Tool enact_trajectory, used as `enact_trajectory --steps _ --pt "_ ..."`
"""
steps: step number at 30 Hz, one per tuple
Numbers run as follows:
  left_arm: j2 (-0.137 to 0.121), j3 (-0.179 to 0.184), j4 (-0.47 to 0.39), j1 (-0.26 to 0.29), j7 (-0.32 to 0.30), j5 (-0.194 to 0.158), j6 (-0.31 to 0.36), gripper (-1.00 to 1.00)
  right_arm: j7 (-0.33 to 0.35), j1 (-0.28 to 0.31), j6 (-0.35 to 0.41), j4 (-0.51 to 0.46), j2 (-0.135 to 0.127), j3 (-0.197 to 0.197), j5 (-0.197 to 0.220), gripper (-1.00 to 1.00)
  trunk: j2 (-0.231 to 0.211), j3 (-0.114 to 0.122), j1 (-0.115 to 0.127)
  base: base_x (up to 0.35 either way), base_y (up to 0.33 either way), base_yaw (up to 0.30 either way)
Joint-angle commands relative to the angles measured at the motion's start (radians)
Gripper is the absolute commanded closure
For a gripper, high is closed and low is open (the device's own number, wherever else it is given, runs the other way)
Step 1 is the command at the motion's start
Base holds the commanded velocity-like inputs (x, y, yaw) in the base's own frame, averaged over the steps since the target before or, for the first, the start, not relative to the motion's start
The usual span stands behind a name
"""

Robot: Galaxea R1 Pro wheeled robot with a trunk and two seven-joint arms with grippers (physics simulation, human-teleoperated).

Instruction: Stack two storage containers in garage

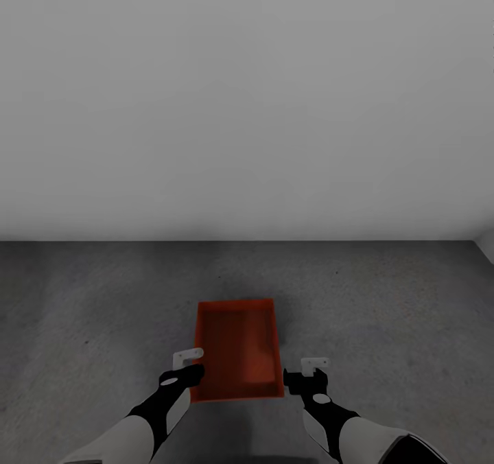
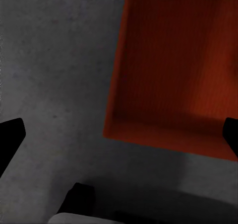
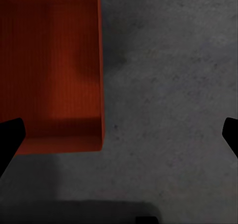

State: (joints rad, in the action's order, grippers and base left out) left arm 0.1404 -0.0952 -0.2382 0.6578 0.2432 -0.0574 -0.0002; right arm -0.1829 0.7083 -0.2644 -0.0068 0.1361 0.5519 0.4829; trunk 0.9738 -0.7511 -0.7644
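Left pincer [image 1: 186,361] hangs released, nothing between its fingers, just beside the near left corner of the orange-red open-top rectangular plastic container [image 1: 237,347]. That container sits on the dark grey mottled concrete floor [image 1: 89,313] of the garage, long axis running away from the robot toward the plain white wall [image 1: 247,107]. Right pincer [image 1: 312,369] also spread wide and empty, just off the container's near right corner, a small gap of floor between. Both arms about equally near, bracketing the near end. Second container not visible here. Judgement: one bin looks placed; nothing blocks either pincer, floor around is bare.
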Motion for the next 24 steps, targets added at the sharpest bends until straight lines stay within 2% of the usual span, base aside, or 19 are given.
enact_trajectory --steps 1,24 --pt "0.0 -0.004 -0.001 0.0 0.001 -0.006 0.0 -1.0 -0.003 0.0 -0.003 0.001 0.0 0.008 0.008 -1.0 -0.007 0.003 0.004 0.0 0.0 0.0" --pt "-0.001 -0.004 0.001 0.0 0.001 -0.006 0.0 -1.0 -0.003 0.0 -0.003 0.001 0.0 0.008 0.008 -1.0 -0.168 0.075 0.092 0.0 0.0 0.0"
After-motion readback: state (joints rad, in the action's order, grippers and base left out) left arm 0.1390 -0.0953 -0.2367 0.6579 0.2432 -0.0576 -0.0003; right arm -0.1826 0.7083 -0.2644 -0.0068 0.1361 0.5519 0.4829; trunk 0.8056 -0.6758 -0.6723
